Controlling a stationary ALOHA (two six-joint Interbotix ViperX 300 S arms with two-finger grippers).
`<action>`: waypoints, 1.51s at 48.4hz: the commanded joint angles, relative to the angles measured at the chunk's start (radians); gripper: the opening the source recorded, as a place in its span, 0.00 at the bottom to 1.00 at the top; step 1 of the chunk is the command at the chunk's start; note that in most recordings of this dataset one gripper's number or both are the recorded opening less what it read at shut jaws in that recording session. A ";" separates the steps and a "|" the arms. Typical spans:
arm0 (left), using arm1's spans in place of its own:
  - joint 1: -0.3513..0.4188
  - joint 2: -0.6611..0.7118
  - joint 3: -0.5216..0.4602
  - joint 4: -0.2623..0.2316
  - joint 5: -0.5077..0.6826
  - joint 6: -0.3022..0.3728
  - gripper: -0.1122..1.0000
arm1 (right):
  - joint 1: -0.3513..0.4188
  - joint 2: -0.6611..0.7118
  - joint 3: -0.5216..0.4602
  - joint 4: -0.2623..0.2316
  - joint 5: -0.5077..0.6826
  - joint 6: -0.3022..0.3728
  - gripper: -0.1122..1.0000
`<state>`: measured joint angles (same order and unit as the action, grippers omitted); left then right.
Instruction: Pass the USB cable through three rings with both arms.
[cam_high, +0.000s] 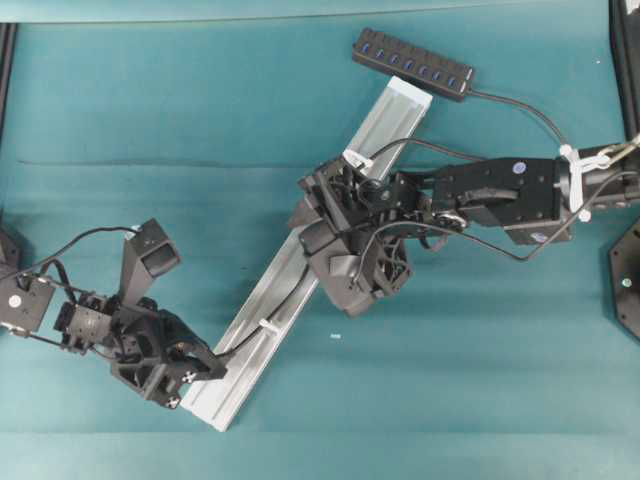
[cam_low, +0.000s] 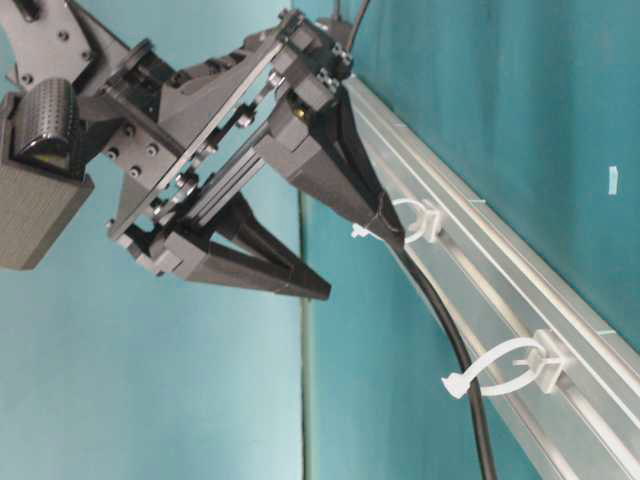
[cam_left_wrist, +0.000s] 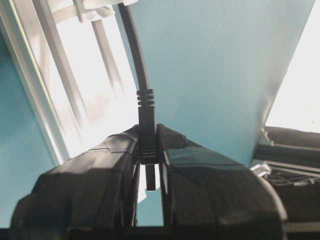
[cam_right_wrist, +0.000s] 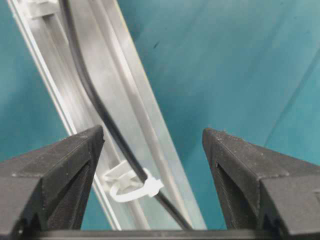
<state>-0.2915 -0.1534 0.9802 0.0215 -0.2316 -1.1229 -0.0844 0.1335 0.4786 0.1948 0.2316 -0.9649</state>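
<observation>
Overhead view: a silver rail (cam_high: 300, 275) runs diagonally from the lower left of the frame to the upper centre, on a teal table (cam_high: 480, 370). A black hub (cam_high: 412, 63) lies at the rail's upper end. The left gripper (cam_high: 205, 365) sits at the rail's lower end in the lower left of the frame, and the USB cable (cam_high: 268, 318) runs from it up along the rail. One ring (cam_high: 270, 327) shows just beside the left gripper, with the cord at it. The right gripper (cam_high: 335, 262) stands over the middle of the rail, in the centre of the frame.

Table-level view: the right gripper (cam_low: 355, 255) fills the upper left, its jaws spread wide. One finger (cam_low: 350, 200) ends at a ring (cam_low: 415, 222) clipped to the rail (cam_low: 520, 300); the other hangs clear over the table. The cable (cam_low: 450, 340) passes this ring and a second ring (cam_low: 505, 365) toward the lower right.

Left wrist view: the left gripper (cam_left_wrist: 149, 165) is clamped narrow on the cable's plug (cam_left_wrist: 147, 130), which stands upright between the pads; the cord (cam_left_wrist: 134, 47) rises to the upper left of the frame, toward the rail (cam_left_wrist: 65, 85).

Right wrist view: the right gripper (cam_right_wrist: 152, 142) is spread wide and holds nothing. Between and beyond its fingertips, the cable (cam_right_wrist: 87, 87) lies along the rail (cam_right_wrist: 125, 95) and passes through a ring (cam_right_wrist: 127, 185) at lower centre.
</observation>
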 joint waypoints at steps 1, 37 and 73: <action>-0.009 -0.025 -0.009 0.002 -0.006 0.003 0.19 | 0.008 -0.008 -0.005 0.003 -0.009 0.014 0.87; 0.003 -0.029 -0.026 0.002 0.015 0.005 0.42 | 0.035 -0.008 -0.009 0.003 -0.038 0.020 0.87; 0.152 -0.324 -0.120 0.005 0.241 0.456 0.97 | -0.021 -0.166 -0.037 0.003 -0.150 0.466 0.87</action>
<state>-0.1764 -0.4096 0.8958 0.0215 -0.0138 -0.7455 -0.0813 0.0123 0.4510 0.1948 0.1166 -0.5676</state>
